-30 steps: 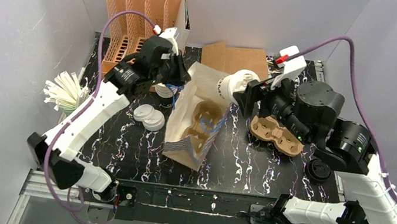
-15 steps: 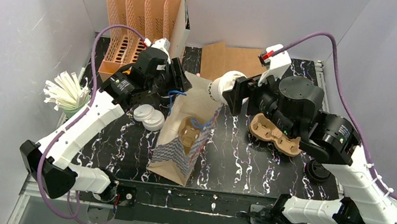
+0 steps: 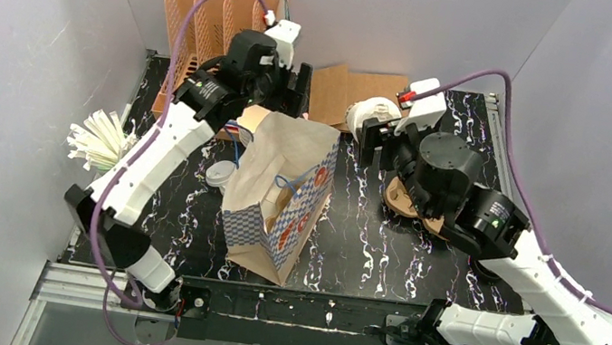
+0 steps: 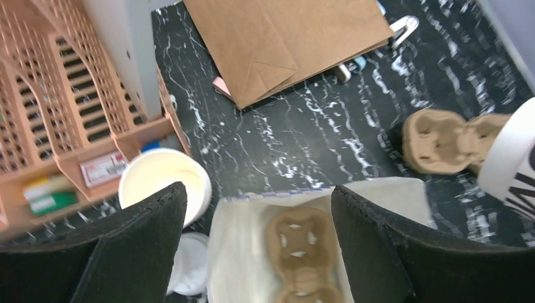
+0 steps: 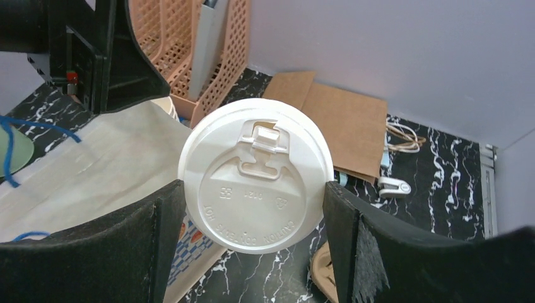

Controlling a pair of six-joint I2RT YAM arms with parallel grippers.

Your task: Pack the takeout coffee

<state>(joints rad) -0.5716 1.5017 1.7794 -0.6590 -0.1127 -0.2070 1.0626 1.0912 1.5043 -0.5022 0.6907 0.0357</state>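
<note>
My right gripper (image 5: pixel 252 218) is shut on a takeout coffee, a white paper cup with a round white lid (image 5: pixel 255 183), held on its side above the table behind the bag (image 3: pixel 375 112). A patterned paper bag (image 3: pixel 280 196) stands open in the middle. A brown pulp tray (image 4: pixel 303 246) lies inside it. My left gripper (image 4: pixel 258 252) hangs open above the bag's mouth, holding nothing; the top view has it (image 3: pixel 291 97) by the bag's far edge. A second brown tray (image 4: pixel 448 139) lies on the table to the right, partly under my right arm (image 3: pixel 412 202).
An open lidless white cup (image 4: pixel 165 186) and loose white lids (image 3: pixel 219 175) sit left of the bag. An orange rack (image 3: pixel 215 22) stands back left, a flat brown bag (image 4: pixel 284 38) at the back. A green cup of white straws (image 3: pixel 101 142) is at the far left.
My left gripper opened, let go of the bag's edge and drew back toward the rack. The bag now stands more upright and closer. My right gripper carried the cup slightly backward.
</note>
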